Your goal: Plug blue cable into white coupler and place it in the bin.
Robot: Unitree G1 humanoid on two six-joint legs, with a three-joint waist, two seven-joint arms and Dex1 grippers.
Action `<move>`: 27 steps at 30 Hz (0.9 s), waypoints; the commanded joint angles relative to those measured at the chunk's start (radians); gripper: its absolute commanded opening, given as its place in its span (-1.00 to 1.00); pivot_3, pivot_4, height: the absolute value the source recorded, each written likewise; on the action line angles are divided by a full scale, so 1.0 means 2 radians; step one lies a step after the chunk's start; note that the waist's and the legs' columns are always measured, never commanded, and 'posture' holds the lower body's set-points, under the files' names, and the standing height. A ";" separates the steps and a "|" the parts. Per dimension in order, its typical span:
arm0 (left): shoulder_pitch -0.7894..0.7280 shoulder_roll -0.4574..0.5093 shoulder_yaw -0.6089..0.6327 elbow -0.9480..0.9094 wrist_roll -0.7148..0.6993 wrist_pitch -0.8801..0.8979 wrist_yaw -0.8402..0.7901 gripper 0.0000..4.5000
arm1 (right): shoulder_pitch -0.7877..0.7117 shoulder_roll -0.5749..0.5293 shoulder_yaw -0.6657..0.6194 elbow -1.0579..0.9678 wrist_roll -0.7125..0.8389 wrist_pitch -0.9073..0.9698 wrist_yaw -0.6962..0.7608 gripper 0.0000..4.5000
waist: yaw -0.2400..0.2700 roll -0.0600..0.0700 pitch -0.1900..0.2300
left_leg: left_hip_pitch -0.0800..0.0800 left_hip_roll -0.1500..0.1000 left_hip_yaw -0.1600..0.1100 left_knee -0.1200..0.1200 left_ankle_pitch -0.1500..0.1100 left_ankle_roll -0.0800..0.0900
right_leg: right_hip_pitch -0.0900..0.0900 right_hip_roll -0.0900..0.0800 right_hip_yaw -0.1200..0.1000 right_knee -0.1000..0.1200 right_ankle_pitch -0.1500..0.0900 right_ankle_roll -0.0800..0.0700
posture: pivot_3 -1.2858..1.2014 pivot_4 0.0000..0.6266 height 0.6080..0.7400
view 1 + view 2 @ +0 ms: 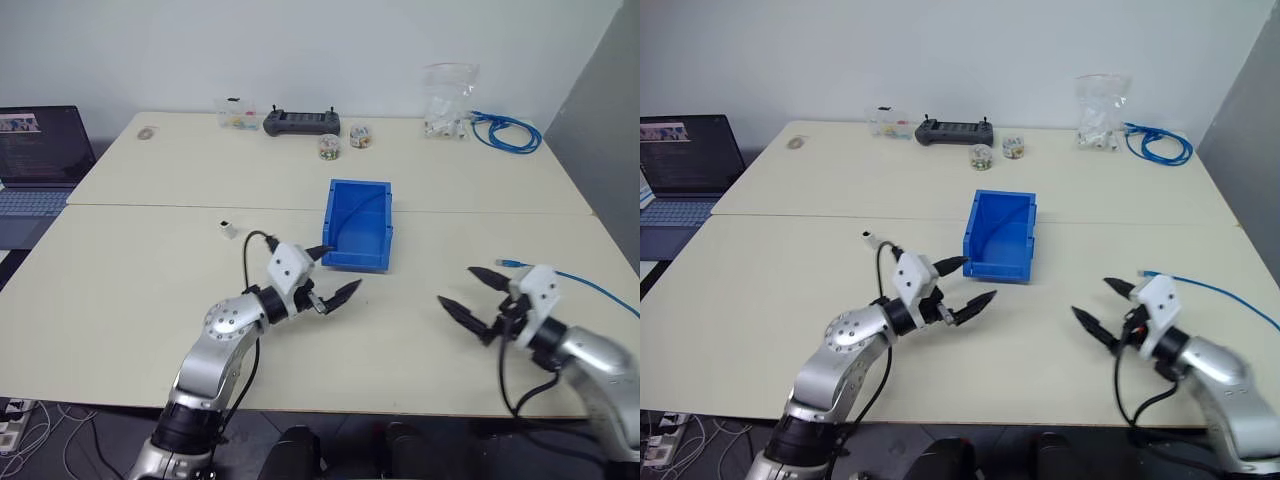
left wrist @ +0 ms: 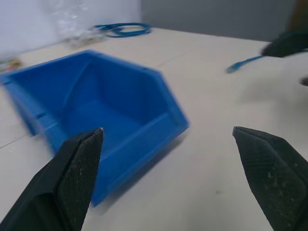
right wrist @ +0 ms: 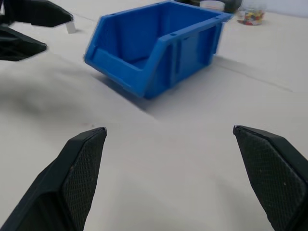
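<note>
The blue bin stands at mid-table, its inside bare, with the lowered lip toward me. The tiny white coupler lies on the table to the bin's left. At the right the blue cable runs in from the table's edge and ends in a clear plug. My left gripper hovers open and empty just in front of the bin's near-left corner, pointing right. My right gripper hovers open and empty close beside the plug, pointing left toward the bin.
Along the far edge are a small clear box, a black controller, two small jars, a clear bag of white parts and a coiled blue cable bundle. An open laptop sits at far left.
</note>
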 commanded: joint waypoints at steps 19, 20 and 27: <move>-0.190 -0.043 -0.131 0.055 0.031 0.087 -0.088 1.00 | -0.489 -0.136 0.218 0.660 -0.280 -0.129 0.217 0.99 | -0.015 0.000 0.004 | 0.001 0.001 0.005 0.000 0.001 0.000 | 0.000 0.000 0.001 0.001 0.002 -0.003 | 0.03 -0.52 1.00; -0.193 -0.048 -0.130 0.057 0.032 0.087 -0.086 1.00 | -0.516 -0.127 0.232 0.696 -0.299 -0.137 0.219 0.99 | -0.015 0.000 0.004 | 0.001 0.001 0.006 0.000 0.001 -0.001 | 0.000 0.000 0.001 0.001 0.002 -0.003 | 0.03 -0.52 1.00; -0.201 -0.056 -0.122 0.063 0.038 0.087 -0.080 1.00 | -0.592 -0.093 0.265 0.814 -0.359 -0.144 0.239 0.73 | -0.012 0.000 0.004 | 0.000 0.003 0.009 0.000 0.002 -0.002 | 0.000 -0.001 0.001 0.001 0.002 -0.003 | 0.03 -0.52 1.00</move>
